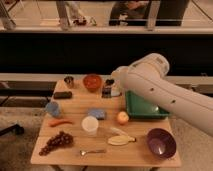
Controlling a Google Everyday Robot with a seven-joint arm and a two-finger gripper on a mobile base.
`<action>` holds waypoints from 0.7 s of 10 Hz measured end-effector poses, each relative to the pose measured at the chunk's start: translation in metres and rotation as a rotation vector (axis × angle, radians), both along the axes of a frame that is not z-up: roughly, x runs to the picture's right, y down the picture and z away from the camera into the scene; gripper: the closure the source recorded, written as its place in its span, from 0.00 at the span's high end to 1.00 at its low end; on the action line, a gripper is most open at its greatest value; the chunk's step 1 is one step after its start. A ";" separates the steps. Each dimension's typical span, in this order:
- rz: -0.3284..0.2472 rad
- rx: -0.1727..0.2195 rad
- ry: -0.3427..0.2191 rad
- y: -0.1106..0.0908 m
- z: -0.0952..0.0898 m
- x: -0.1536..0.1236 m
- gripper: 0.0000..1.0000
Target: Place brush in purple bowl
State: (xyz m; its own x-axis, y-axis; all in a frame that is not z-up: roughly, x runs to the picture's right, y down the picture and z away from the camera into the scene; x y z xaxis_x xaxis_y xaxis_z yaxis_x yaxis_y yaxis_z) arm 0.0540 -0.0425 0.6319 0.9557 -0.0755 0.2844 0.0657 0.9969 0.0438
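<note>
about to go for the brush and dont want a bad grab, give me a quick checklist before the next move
1. Brush found: ok. The brush is at the back middle, right of the orange-red bowl.
2. Brush in pincer: ok. The pincer is at the back middle, right of that bowl and closed on the brush.
3. Pincer ready to grab: not ok. It is shut.
4. Purple bowl free: ok. The purple bowl sits at the front right corner with nothing showing inside.
5. Clear way to the brush: ok. Nothing stands between pincer and brush.
</note>
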 end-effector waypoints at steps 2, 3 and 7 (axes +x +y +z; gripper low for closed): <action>0.023 0.001 0.027 0.005 -0.005 0.015 0.00; 0.034 0.000 0.039 0.007 -0.006 0.023 0.00; 0.101 -0.018 0.089 0.017 -0.005 0.066 0.00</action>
State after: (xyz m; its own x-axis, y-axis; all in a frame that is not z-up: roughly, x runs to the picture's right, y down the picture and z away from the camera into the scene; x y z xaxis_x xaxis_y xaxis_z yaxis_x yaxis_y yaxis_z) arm 0.1199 -0.0253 0.6270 0.9798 0.0268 0.1984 -0.0323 0.9992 0.0243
